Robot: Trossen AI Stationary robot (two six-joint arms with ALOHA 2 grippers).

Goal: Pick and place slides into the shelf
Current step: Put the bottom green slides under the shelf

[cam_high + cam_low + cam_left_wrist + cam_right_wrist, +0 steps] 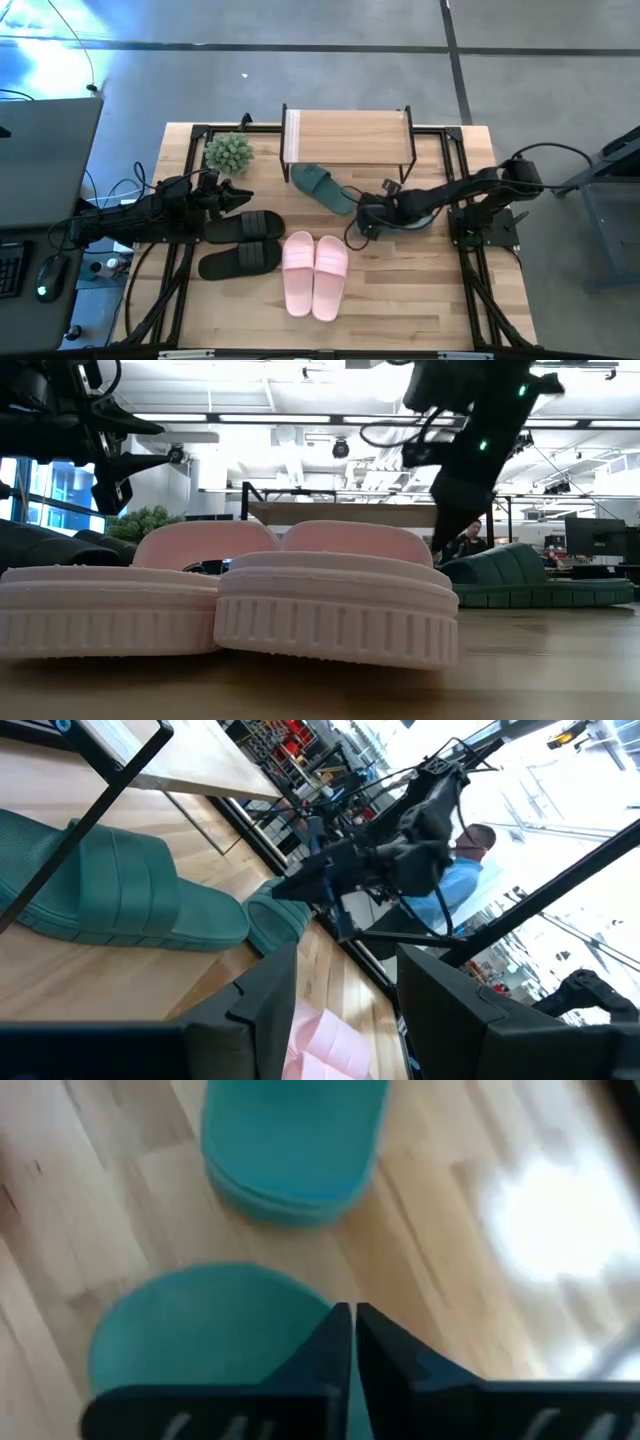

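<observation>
Looking straight down, the high view shows the shelf [348, 135] at the table's far edge. One dark green slide [322, 186] lies just in front of it, angled. The second green slide [424, 216] is mostly hidden under the right arm, whose right gripper [368, 214] sits between the two. The pink pair [315, 272] lies side by side near the middle, the black pair [241, 242] to its left. The left gripper [238, 196] hovers just above the black pair, beside a small green plant [229, 152].

From table height, the pink slides [230, 605] fill the foreground, and a green slide [535, 580] rests flat to the right behind them.

Past the left wrist's own fingers [250, 1010], which stand apart holding nothing, a green slide [120, 890] lies under the shelf's black leg [90, 825]; a person in a blue shirt [462, 885] shows beyond the right arm.

At the right wrist, the fingers [330, 1355] are pressed together. They sit over the edge of one green slide [200, 1330], with the other [290, 1140] just beyond. They pinch nothing.
</observation>
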